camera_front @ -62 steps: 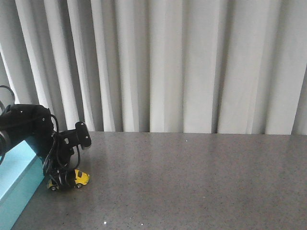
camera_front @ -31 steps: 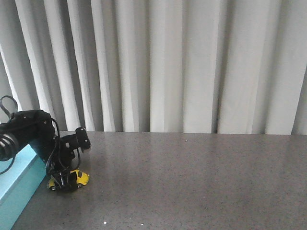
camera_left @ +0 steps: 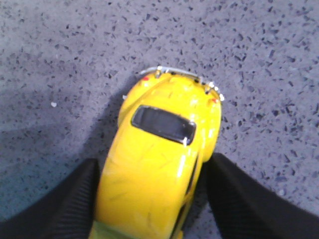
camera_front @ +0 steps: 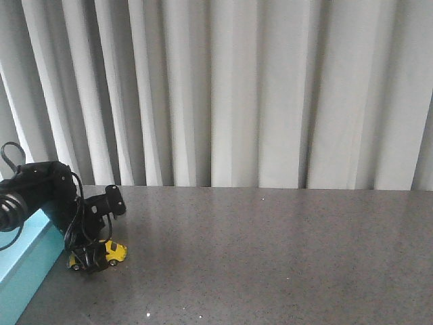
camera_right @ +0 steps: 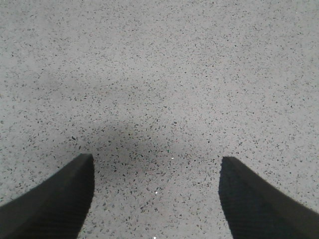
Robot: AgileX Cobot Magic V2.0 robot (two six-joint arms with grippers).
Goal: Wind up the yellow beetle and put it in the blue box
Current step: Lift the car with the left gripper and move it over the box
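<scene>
Front view: left gripper (camera_front: 86, 258) down on grey speckled table (camera_front: 270, 257), fingers astride yellow beetle (camera_front: 111, 253), near table's left edge. Blue box (camera_front: 24, 267) just beside, further left, partly hidden behind black arm and cables. Pale pleated curtain (camera_front: 237, 88) behind table.

Left wrist view: yellow beetle (camera_left: 162, 164) between ribbed fingers (camera_left: 65, 204), both still closing on its flanks; rear window and chrome bumper facing away from gripper.

Right wrist view: right gripper (camera_right: 155, 199) spread wide, holding nothing, over bare table (camera_right: 159, 74).
</scene>
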